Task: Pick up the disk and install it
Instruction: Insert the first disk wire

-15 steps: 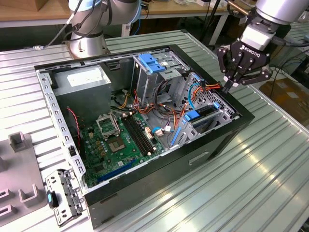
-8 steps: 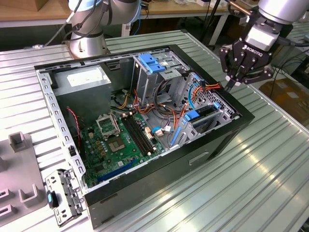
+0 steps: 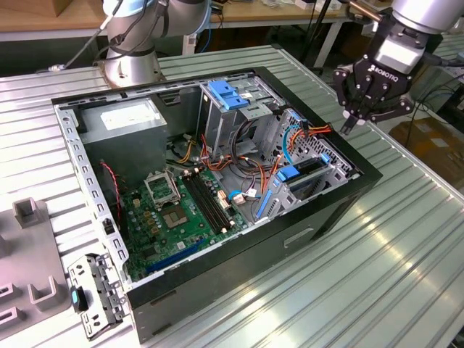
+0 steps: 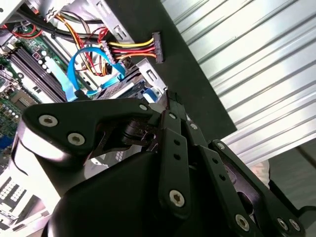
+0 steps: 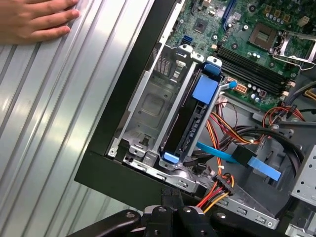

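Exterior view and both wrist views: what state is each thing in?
End effector: shut, empty, near the case's rim.
Disk: on edge in the cage.
Case: open, on its side.
Power plug: loose, unplugged.
Hand: flat on the table.

Bright even light, glare on table slats (image 3: 406,239), tool perhaps slightly blurred

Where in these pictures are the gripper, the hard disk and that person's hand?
Gripper (image 3: 346,129): exterior view, at its closed fingertips above the case's edge.
Disk (image 5: 193,129): first wrist view, on its dark edge, standing in the drive cage.
Hand (image 5: 30,20): first wrist view, palm down, resting on the ribbed table.
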